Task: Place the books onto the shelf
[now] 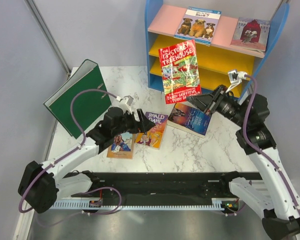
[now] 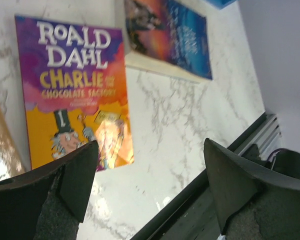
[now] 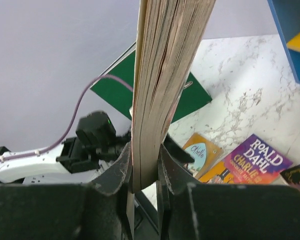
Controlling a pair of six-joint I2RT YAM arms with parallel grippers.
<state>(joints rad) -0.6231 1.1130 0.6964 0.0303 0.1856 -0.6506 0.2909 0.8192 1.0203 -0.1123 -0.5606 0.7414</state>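
The red-green 13-Storey Treehouse book (image 1: 179, 68) hangs upright in front of the blue-framed shelf (image 1: 153, 40). My right gripper (image 1: 191, 100) is shut on its lower edge; in the right wrist view its page edge (image 3: 162, 75) runs up between the fingers of that gripper (image 3: 146, 157). On the pink top board lie the three-dogs book (image 1: 197, 24) and a grey-red book (image 1: 250, 34). On the table lie the dark blue book (image 1: 190, 118), the purple Roald Dahl book (image 1: 152, 130) and the small tan book (image 1: 121, 145). My left gripper (image 1: 141, 122) hovers open over the Roald Dahl book (image 2: 75, 85), holding nothing.
A big green ring binder (image 1: 77, 97) leans at the back left of the marble table (image 1: 190, 150). The black rail at the table's near edge (image 2: 200, 200) lies in front of the left gripper (image 2: 150, 145). The two yellow shelf boards (image 1: 205, 62) show behind the held book.
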